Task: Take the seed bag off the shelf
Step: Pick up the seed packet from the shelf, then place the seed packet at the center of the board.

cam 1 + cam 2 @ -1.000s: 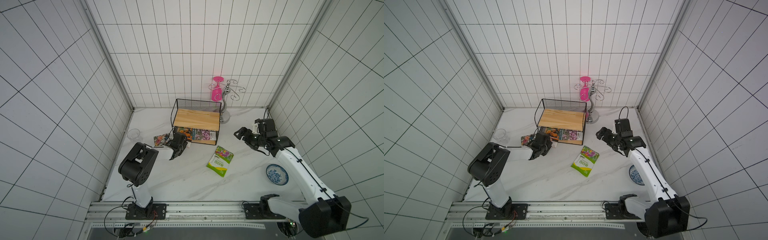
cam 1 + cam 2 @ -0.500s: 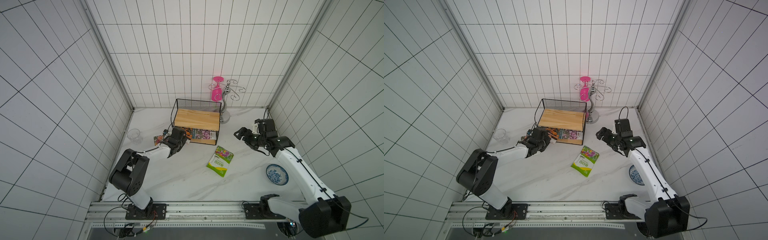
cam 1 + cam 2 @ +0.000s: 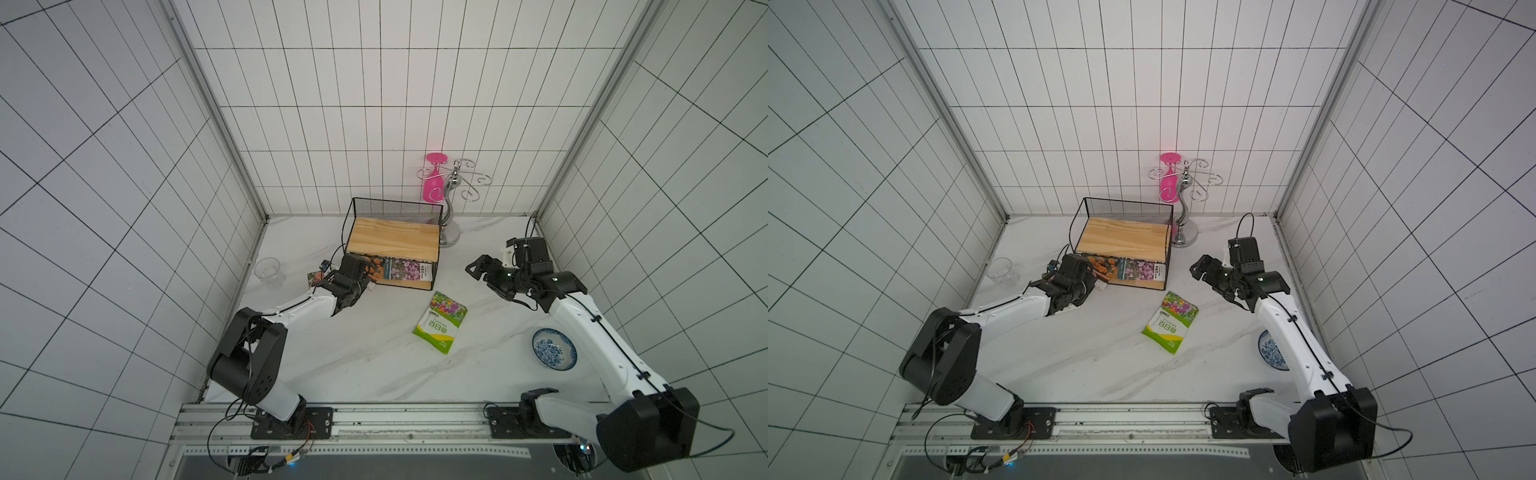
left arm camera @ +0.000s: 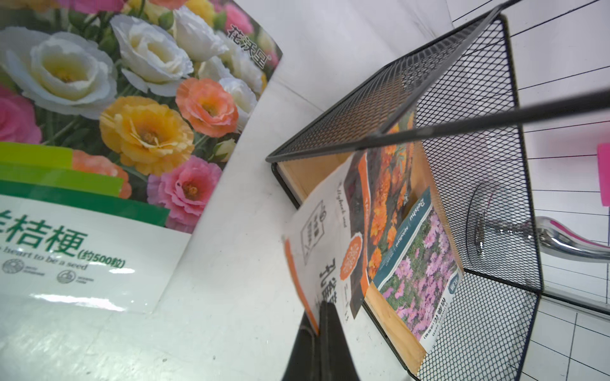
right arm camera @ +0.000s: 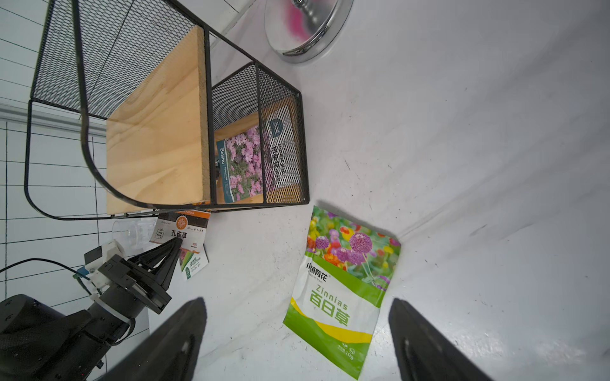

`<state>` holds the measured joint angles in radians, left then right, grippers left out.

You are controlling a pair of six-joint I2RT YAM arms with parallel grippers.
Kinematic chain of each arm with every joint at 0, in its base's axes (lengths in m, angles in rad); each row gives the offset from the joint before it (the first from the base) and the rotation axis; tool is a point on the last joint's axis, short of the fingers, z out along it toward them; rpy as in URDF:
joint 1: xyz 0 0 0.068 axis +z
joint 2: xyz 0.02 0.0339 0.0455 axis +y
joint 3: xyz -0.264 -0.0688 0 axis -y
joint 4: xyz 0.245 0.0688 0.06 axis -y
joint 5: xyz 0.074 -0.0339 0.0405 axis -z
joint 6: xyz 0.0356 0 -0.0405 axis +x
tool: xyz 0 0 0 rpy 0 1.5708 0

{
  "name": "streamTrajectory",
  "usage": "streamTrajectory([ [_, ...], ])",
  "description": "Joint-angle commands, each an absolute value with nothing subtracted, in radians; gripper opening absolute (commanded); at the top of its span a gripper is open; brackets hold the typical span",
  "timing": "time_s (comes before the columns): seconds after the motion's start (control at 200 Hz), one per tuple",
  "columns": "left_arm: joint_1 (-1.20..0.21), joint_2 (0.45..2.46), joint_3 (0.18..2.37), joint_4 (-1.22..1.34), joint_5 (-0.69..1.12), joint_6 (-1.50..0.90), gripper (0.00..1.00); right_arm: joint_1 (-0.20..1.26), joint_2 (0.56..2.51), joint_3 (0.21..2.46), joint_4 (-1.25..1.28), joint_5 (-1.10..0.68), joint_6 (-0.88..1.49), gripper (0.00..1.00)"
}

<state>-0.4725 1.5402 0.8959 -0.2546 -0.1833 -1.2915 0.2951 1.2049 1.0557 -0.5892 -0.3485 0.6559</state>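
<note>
Centre of a top view: the left arm reaches low and outstretched, left gripper (image 3: 368, 277) pinching a corner of the orange-flowered seed bag (image 4: 330, 237), which juts from the lower tier of the shelf (image 3: 392, 239); the right gripper (image 3: 484, 279) hovers spread at mid-right

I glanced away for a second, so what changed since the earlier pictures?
The left arm unfolded and stretched low toward the shelf; the left gripper is shut on the orange seed bag at the lower tier. The right gripper, green seed bag and bowl stayed put.
</note>
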Motion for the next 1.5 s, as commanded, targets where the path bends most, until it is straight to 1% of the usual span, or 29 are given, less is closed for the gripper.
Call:
streamTrajectory([
  [0.0, -0.49, 1.491, 0.911, -0.302, -0.21, -1.302, 0.0, 0.31, 1.24, 1.113, -0.567, -0.394, 0.591, 0.91],
  [0.13, -0.494, 1.45, 0.886, -0.326, -0.218, -1.321, 0.0, 0.327, 1.303, 1.201, -0.58, -0.4, 0.547, 0.91],
  [0.41, -0.507, 1.351, 0.847, -0.404, -0.217, -1.328, 0.0, 0.353, 1.439, 1.341, -0.517, -0.458, 0.522, 0.91],
  [0.57, -0.536, 1.293, 0.8, -0.428, -0.179, -1.344, 0.0, 0.366, 1.494, 1.407, -0.514, -0.466, 0.502, 0.91],
  [0.805, -0.587, 1.259, 0.712, -0.438, -0.083, -1.422, 0.0, 0.368, 1.511, 1.399, -0.489, -0.455, 0.515, 0.91],
  [0.93, -0.602, 1.262, 0.675, -0.472, -0.063, -1.483, 0.0, 0.368, 1.522, 1.394, -0.48, -0.448, 0.512, 0.91],
  [1.044, -0.604, 1.267, 0.656, -0.506, -0.044, -1.494, 0.0, 0.367, 1.535, 1.403, -0.479, -0.447, 0.509, 0.91],
  [1.224, -0.603, 1.228, 0.624, -0.579, -0.044, -1.533, 0.0, 0.368, 1.552, 1.42, -0.478, -0.444, 0.509, 0.91],
  [1.284, -0.604, 1.222, 0.617, -0.611, -0.033, -1.555, 0.13, 0.367, 1.558, 1.424, -0.478, -0.443, 0.51, 0.91],
  [1.354, -0.602, 1.226, 0.611, -0.647, -0.015, -1.565, 0.34, 0.367, 1.563, 1.426, -0.48, -0.447, 0.509, 0.91],
  [1.394, -0.603, 1.23, 0.611, -0.673, -0.005, -1.566, 0.43, 0.367, 1.564, 1.425, -0.481, -0.448, 0.507, 0.91],
  [1.459, -0.598, 1.236, 0.604, -0.693, 0.019, -1.556, 0.53, 0.367, 1.563, 1.419, -0.482, -0.447, 0.506, 0.91],
  [1.494, -0.59, 1.243, 0.599, -0.695, 0.037, -1.544, 0.56, 0.368, 1.564, 1.418, -0.48, -0.447, 0.506, 0.91],
])
